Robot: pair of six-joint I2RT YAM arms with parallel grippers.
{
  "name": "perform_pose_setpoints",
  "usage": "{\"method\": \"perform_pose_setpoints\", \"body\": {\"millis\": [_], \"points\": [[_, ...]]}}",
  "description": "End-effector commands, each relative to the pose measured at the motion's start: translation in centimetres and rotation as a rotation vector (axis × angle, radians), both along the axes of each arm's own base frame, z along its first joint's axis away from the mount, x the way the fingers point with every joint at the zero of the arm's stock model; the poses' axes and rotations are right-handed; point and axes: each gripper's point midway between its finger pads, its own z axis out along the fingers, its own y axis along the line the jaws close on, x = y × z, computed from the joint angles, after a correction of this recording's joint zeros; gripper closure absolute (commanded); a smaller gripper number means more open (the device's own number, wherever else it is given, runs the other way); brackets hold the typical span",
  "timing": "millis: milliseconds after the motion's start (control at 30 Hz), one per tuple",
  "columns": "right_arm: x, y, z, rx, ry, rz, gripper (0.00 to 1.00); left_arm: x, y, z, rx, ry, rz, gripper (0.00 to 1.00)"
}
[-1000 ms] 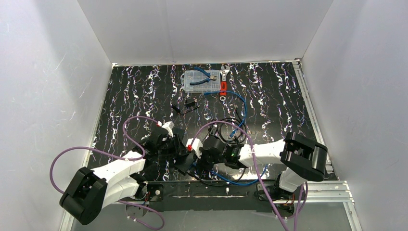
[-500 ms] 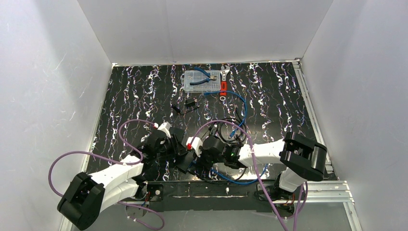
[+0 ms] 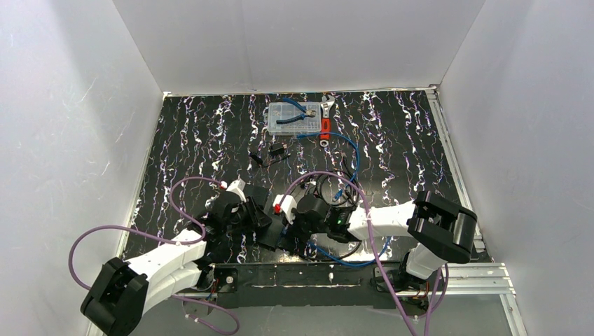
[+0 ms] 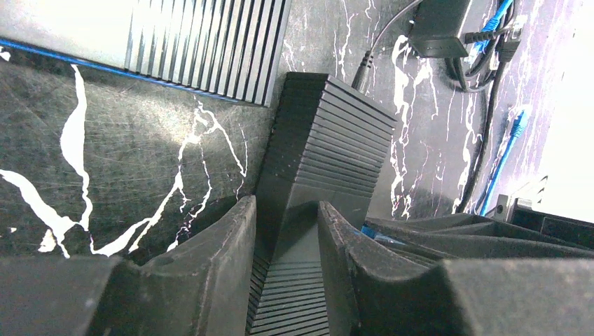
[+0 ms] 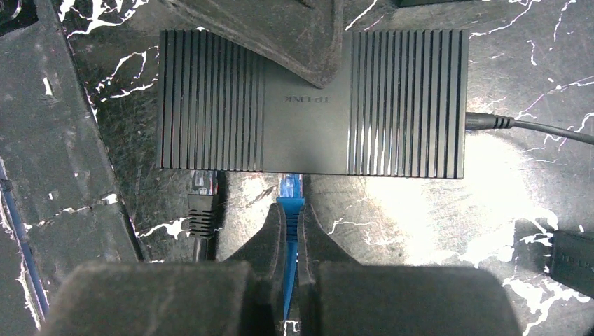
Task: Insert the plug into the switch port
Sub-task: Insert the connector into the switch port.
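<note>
Only right wrist: plug (image 5: 290,190) at switch port (image 5: 290,176)

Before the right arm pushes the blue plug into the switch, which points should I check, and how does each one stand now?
1. Right tool grip on the blue plug: ok, closed on it just behind its head.
2. Left tool hold on the switch: ok, one finger on each side of the box.
3. Plug aim: ok, its tip meets the switch's near edge and points straight at it.
4. Plug seated in the port: cannot tell, the port is hidden under that edge.
5. Black plug: ok, it sits to one side, apart from the blue one.
6. Power lead: ok, it leaves the switch's end, clear of the path.
</note>
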Motion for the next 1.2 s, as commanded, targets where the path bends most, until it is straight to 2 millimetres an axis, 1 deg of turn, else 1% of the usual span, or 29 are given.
{"method": "perform_pose_setpoints", "body": {"millis": [0,100,200,233,333,433,500,600,800,933,1000,1167], "points": [[6.8,7.4,19.6,0.636,-0.344,-0.116,0.99,-10.0,-1.6,-1.4,-0.095,0.366,-0.264,0.79],[6.3,7.2,18.9,0.607,-0.334,-0.092,0.99,-9.8,-1.6,-1.2,-0.083,0.357,-0.259,0.76],[5.6,6.5,17.6,0.563,-0.316,-0.065,0.99,-9.2,-1.4,-0.9,-0.056,0.332,-0.248,0.66],[5.4,6.2,17.1,0.541,-0.31,-0.061,0.99,-9.0,-1.3,-0.8,-0.045,0.321,-0.246,0.64],[4.1,5.6,14.6,0.47,-0.266,0.001,0.99,-8.1,-0.8,-0.7,0.001,0.285,-0.227,0.6],[2.9,4.4,12.1,0.407,-0.216,0.029,0.99,-7.2,-0.6,-0.5,0.042,0.264,-0.215,0.51],[2.2,3.6,10.8,0.375,-0.187,0.04,0.99,-6.8,-0.6,-0.3,0.06,0.257,-0.209,0.45],[1.3,2.4,9.1,0.324,-0.148,0.058,0.99,-6.0,-0.7,0.2,0.082,0.24,-0.204,0.39],[-0.4,0.4,6.4,0.218,-0.074,0.089,0.99,-4.7,-0.1,1.5,0.147,0.199,-0.181,0.27],[-1.2,-1.0,4.6,0.137,-0.015,0.093,0.99,-4.3,0.4,2.3,0.172,0.173,-0.166,0.14],[-1.7,-1.5,3.9,0.114,0.01,0.091,0.99,-4.2,0.6,2.8,0.176,0.161,-0.159,0.03],[-2.1,-2.8,2.7,0.062,0.047,0.061,0.99,-4.1,1.1,4.0,0.176,0.133,-0.137,0.02]]}}
